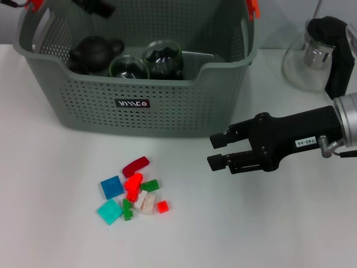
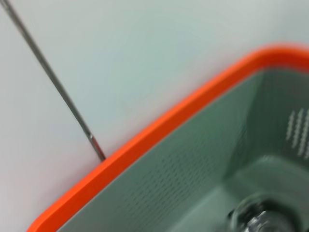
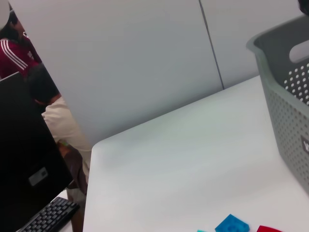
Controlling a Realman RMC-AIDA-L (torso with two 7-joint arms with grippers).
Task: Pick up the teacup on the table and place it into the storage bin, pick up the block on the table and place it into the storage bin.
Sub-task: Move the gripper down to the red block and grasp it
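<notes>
My storage bin (image 1: 139,106) holds a black teapot (image 1: 95,53) and two glass teacups (image 1: 129,68). Right gripper (image 1: 218,151), fingers parted and empty, hovers beside the blocks (image 1: 133,190) on the tabletop (image 1: 251,223). Left wrist view shows the bin's orange rim (image 2: 145,140); I cannot tell those fingers.

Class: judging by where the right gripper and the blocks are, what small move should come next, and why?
Probably swing the right gripper left and down toward the pile of blocks. Its fingers are open and empty, the blocks are on the table, and teaware already sits in the storage bin.

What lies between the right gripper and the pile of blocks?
Only bare white table lies between the right gripper and the blocks, as the head view shows.
</notes>
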